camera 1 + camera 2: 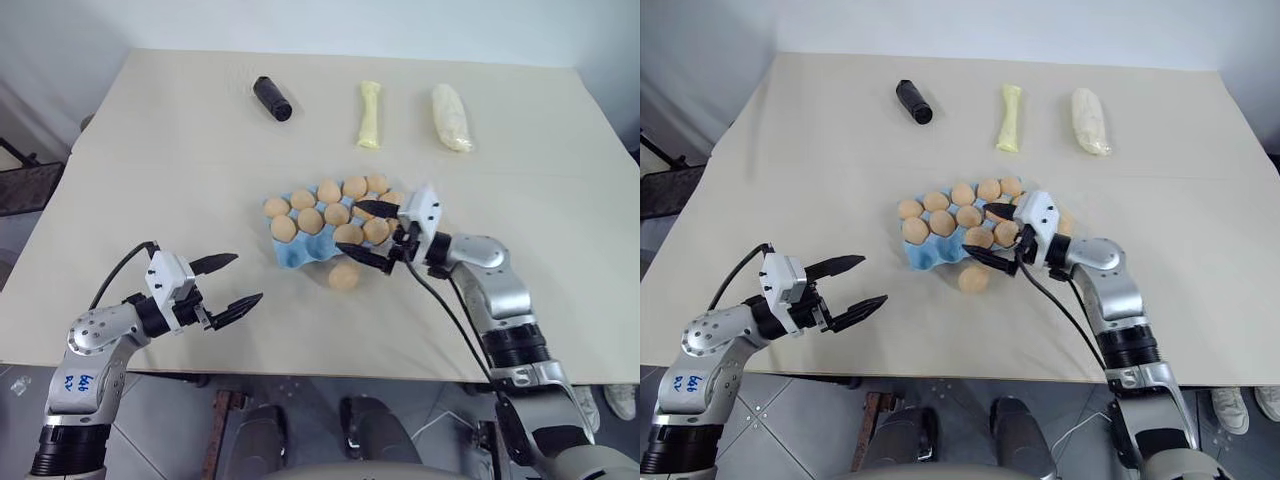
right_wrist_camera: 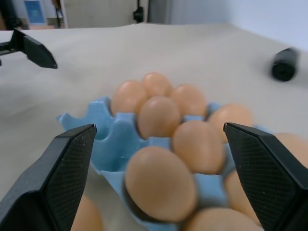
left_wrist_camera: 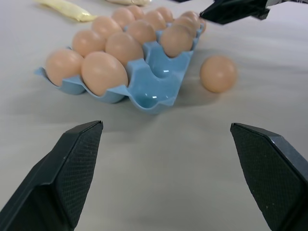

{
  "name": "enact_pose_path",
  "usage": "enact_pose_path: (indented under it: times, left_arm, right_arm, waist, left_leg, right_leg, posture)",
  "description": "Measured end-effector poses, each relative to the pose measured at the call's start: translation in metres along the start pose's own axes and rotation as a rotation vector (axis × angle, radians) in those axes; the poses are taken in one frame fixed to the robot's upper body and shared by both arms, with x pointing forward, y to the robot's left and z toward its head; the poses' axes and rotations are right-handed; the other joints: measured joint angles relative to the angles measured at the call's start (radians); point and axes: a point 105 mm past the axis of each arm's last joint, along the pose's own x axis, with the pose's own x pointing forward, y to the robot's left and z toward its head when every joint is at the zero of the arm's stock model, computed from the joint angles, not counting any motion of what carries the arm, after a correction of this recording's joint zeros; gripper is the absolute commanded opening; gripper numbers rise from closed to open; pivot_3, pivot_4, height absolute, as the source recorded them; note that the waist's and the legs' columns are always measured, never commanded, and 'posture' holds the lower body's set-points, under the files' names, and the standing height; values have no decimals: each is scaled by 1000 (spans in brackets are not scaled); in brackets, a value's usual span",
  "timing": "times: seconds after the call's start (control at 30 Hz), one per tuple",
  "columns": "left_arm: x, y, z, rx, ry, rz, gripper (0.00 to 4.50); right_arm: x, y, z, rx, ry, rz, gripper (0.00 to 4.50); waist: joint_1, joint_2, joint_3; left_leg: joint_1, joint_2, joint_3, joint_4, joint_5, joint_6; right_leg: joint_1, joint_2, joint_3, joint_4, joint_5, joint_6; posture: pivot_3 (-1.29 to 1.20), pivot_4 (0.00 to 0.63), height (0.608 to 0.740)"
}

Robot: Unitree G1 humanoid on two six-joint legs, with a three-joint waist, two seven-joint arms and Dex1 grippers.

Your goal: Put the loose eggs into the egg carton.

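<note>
On the worktop (image 1: 150,130) the blue egg carton (image 1: 300,252) sits mid-scene, nearly full, one loose egg (image 1: 344,276) just beside its near edge, the right pincer (image 1: 376,236) spread empty over it, the left pincer (image 1: 228,284) apart, near-left.

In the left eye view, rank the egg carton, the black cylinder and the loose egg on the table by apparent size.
1. egg carton, plainly the largest.
2. black cylinder.
3. loose egg, smallest, though it lies nearer the camera than the cylinder.
</note>
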Motion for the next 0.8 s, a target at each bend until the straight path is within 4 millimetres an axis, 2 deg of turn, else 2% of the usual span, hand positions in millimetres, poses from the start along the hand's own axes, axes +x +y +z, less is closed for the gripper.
enact_pose_path:
  times: [0.13, 0.33, 0.47, 0.6, 0.8]
  left_arm:
    - [15, -8, 6, 5, -17, -83, 4500]
    - [31, -16, 9, 1, -44, -183, 4500]
    - [38, -16, 10, 2, -60, -207, 4500]
    - [39, -15, 12, 16, -67, -210, 4500]
    - [34, -16, 6, -1, -58, -179, 4500]
  right_arm:
    - [-55, -7, -17, 12, 83, -155, 4480]
    - [-104, -19, -37, 68, 145, -392, 4480]
    - [-134, -22, -64, 67, 252, -474, 4480]
    - [-142, -24, -75, 74, 274, -492, 4480]
    - [-123, -40, -67, 33, 235, -415, 4480]
  waist:
    - [7, 0, 0]
    - [-4, 0, 0]
    - [-3, 0, 0]
    - [-10, 0, 0]
    - [-21, 0, 0]
  left_leg:
    - [0, -4, 1, -1, 0, 1]
    - [2, -3, 2, -1, 2, 1]
    - [3, -4, 4, 0, 4, 2]
    - [4, -4, 5, 0, 5, 2]
    - [4, -4, 5, 0, 5, 2]
  right_leg:
    - [1, -3, 0, -2, 0, 0]
    - [1, -2, 1, 0, 0, 1]
    - [2, -2, 3, 2, 0, 1]
    - [2, -2, 4, 3, 1, 2]
    - [2, -2, 4, 3, 1, 2]
  posture:
    - [0, 150, 740]
    - [0, 150, 740]
    - [0, 150, 740]
    - [0, 150, 740]
    - [0, 150, 740]
